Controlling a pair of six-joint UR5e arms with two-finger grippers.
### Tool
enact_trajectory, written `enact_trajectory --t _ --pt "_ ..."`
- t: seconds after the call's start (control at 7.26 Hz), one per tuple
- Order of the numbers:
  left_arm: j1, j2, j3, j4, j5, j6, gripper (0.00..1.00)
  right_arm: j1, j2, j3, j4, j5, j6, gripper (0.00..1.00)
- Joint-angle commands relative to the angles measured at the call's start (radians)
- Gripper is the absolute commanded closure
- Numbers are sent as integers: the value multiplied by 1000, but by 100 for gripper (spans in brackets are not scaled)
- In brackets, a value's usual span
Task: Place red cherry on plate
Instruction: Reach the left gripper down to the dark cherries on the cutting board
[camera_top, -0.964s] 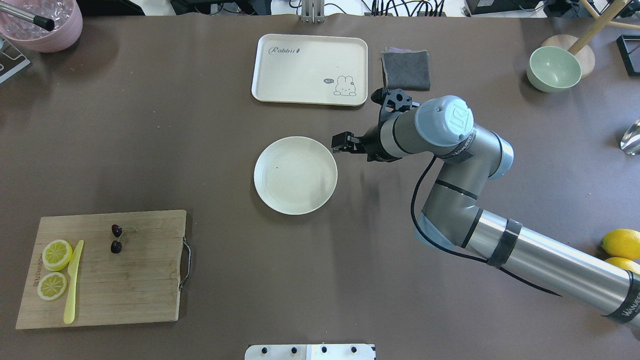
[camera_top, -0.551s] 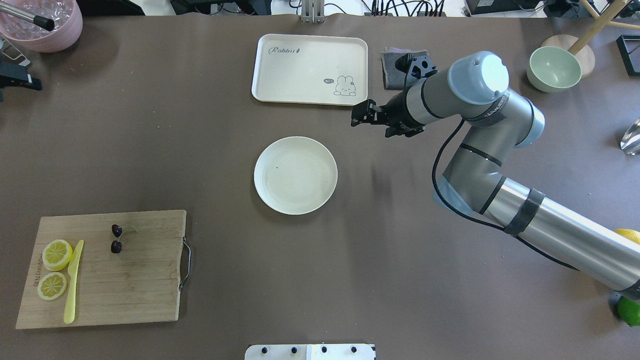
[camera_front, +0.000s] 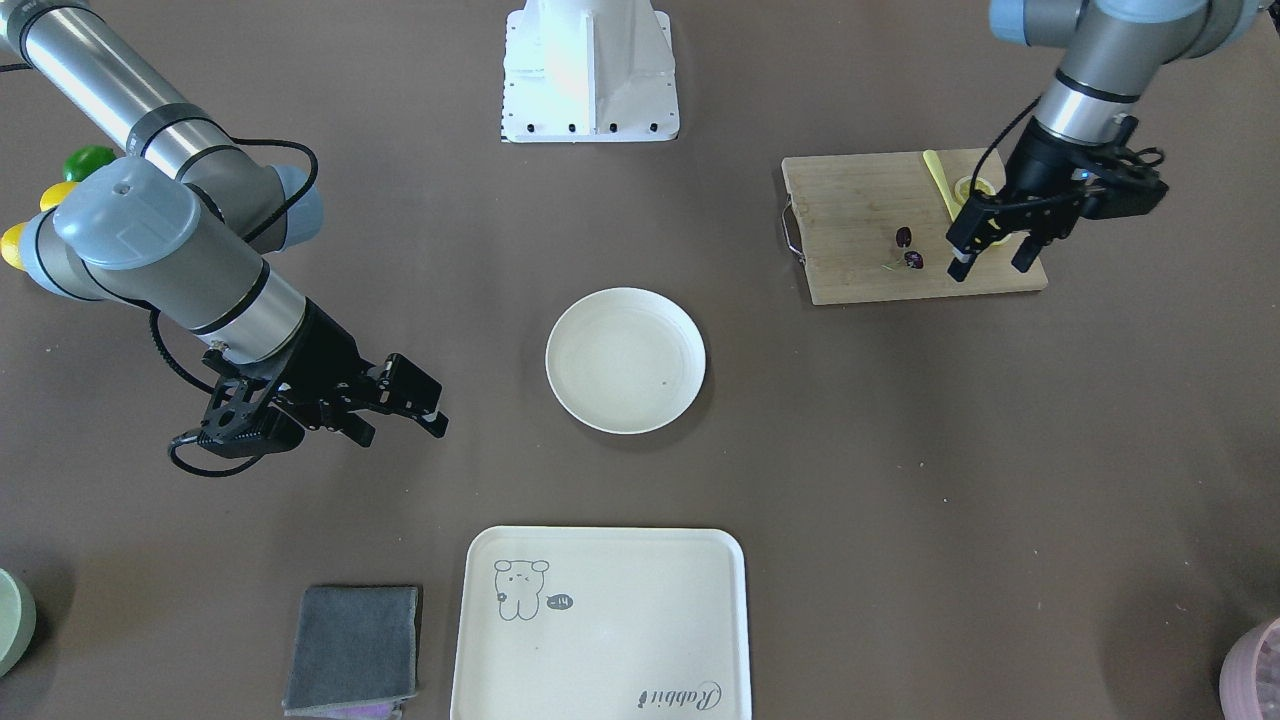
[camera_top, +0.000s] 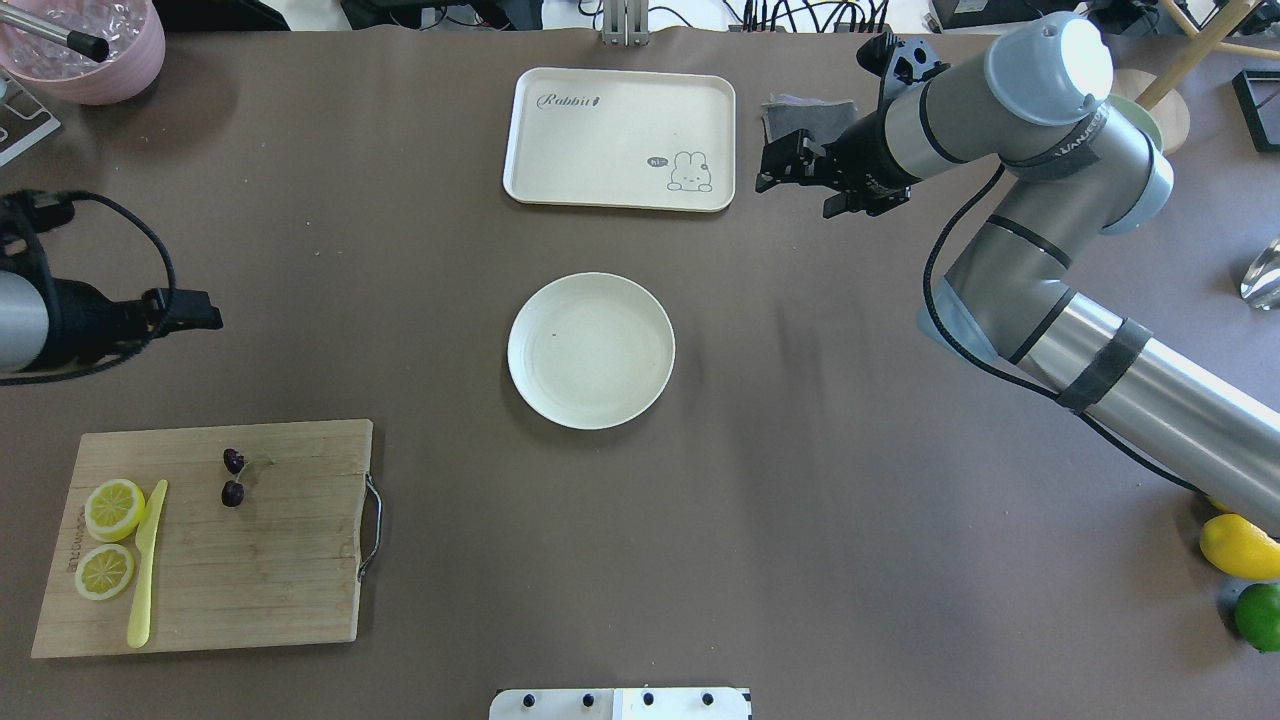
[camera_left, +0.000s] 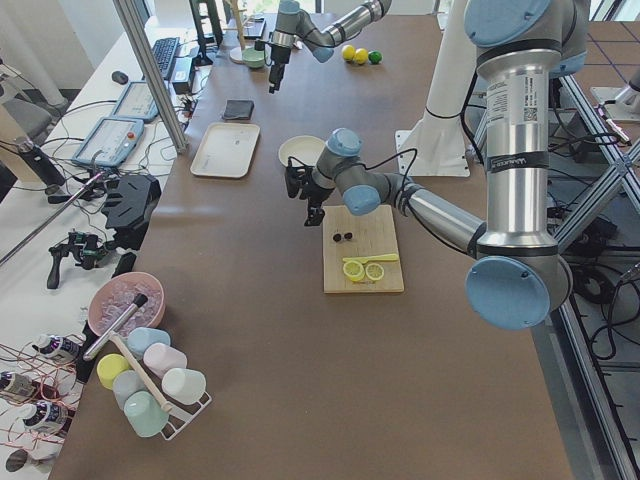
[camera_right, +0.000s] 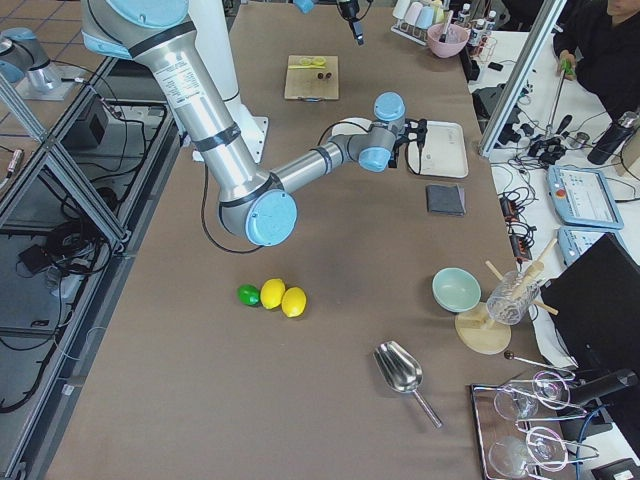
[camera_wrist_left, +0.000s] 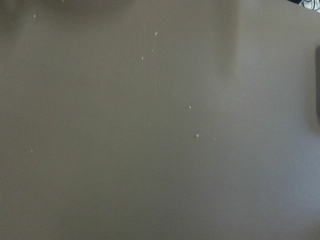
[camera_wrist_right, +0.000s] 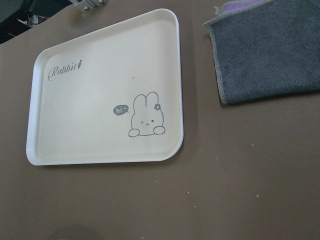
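Note:
The red cherry (camera_top: 233, 477), two small dark fruits on a thin green stem, lies on the wooden cutting board (camera_top: 260, 570) at the near left. The round cream plate (camera_top: 591, 350) sits empty at the table's middle. My left gripper (camera_front: 990, 262) hangs open with nothing between its fingers, raised above the table at the far left, just beyond the board's far edge (camera_top: 200, 312). My right gripper (camera_top: 772, 170) is open and empty, beside the right edge of the rabbit tray, well away from the plate. The left wrist view shows only bare table.
A cream rabbit tray (camera_top: 620, 138) lies beyond the plate with a grey cloth (camera_wrist_right: 270, 50) to its right. Two lemon slices (camera_top: 113, 508) and a yellow knife (camera_top: 145, 565) share the board. A pink bowl (camera_top: 85, 45) stands far left; a lemon and a lime (camera_top: 1240, 545) lie near right.
My right arm has drawn back from the plate's right edge toward the far right, ending beside the tray. My left arm has come into view at the left edge.

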Motion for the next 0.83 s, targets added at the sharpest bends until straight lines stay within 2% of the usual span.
enact_trajectory --t 0.0,0.28,0.41,0.55,0.69 --pt "160 -21 -55 137 103 -103 2 4 -2 2 3 0 -2 1" --pt "174 -27 11 134 111 -98 6 -6 -4 -1 3 -11 -2 0" --pt "189 -27 43 122 111 -93 20 -12 -2 -1 3 -12 0 0" --pt "200 -24 63 98 111 -91 30 -12 -4 0 3 -12 -2 0" --pt "204 -21 71 90 109 -93 30 -12 -4 0 3 -17 -2 0"
